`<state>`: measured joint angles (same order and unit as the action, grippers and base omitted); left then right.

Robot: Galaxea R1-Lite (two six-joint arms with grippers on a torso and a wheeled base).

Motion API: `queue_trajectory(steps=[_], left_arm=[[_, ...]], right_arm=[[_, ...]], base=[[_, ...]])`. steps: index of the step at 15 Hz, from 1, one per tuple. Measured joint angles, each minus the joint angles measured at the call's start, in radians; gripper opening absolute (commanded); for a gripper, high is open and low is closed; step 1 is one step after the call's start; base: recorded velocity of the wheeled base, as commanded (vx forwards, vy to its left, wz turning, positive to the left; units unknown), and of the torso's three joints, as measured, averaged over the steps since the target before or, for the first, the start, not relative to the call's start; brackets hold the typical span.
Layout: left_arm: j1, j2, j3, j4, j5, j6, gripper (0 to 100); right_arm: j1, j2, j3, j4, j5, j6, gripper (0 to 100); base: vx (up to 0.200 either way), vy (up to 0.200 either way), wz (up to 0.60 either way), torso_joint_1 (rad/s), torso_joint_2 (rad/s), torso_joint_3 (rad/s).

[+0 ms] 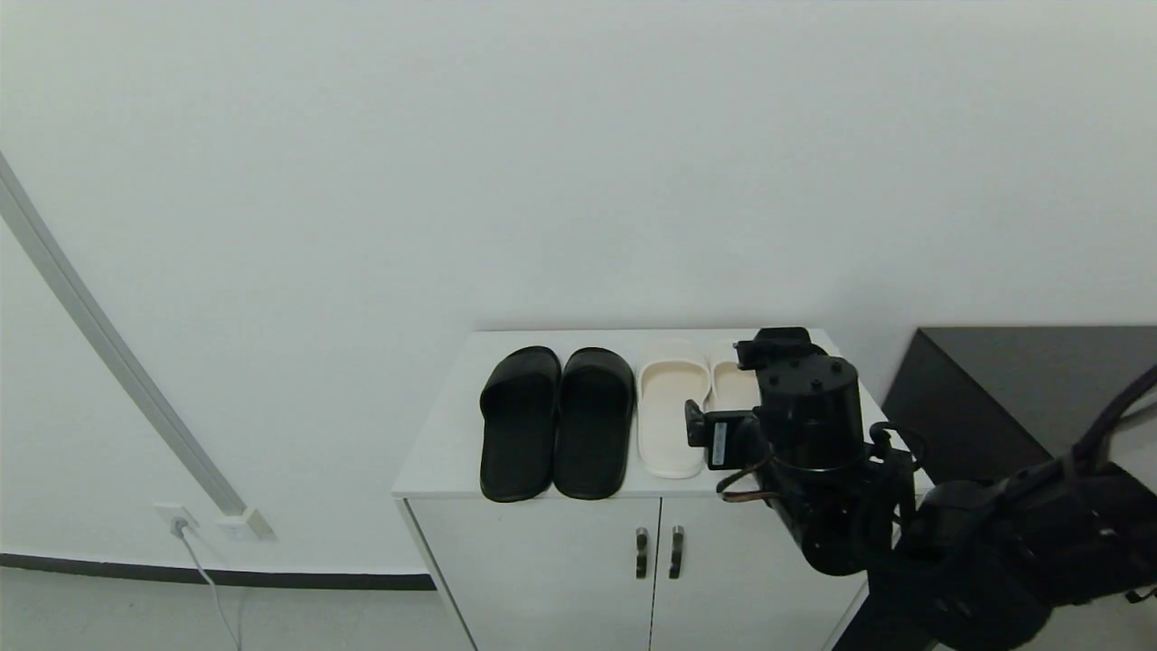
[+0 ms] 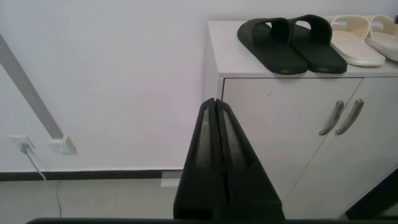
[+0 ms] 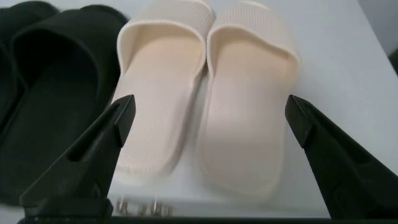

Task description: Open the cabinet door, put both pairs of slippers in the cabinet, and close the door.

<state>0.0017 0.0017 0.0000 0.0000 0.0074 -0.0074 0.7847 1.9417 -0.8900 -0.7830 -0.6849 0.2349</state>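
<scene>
A white cabinet (image 1: 533, 579) stands against the wall, both doors closed, with two grey metal handles (image 1: 657, 551) side by side. On its top lie a pair of black slippers (image 1: 556, 422) and, to their right, a pair of cream slippers (image 1: 673, 416). My right gripper (image 3: 208, 115) hovers open over the cream slippers (image 3: 205, 118), its fingers (image 3: 93, 162) spread to either side of the pair and touching nothing. My left gripper (image 2: 216, 102) is shut and empty, left of the cabinet (image 2: 280, 112), a little higher than its top.
A dark table or counter (image 1: 1021, 389) stands right of the cabinet. On the wall to the left run a slanted grey conduit (image 1: 99, 344) and a socket with a white cable (image 1: 176, 523). Bare floor lies left of the cabinet.
</scene>
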Motion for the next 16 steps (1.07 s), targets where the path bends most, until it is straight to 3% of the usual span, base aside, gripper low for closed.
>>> queue_trajectory(steps=[5,16], left_arm=[[-0.001,0.000,0.000,0.000,0.000,0.000,0],[0.000,0.000,0.000,0.000,0.000,0.000,0]], right_arm=[[-0.057,0.166,-0.183,0.007,0.014,-0.016,100],[-0.146,0.313,-0.385,0.042,0.075,-0.028,100]], base=[[0.000,0.000,0.00,0.000,0.00,0.000],[0.000,0.000,0.00,0.000,0.00,0.000]])
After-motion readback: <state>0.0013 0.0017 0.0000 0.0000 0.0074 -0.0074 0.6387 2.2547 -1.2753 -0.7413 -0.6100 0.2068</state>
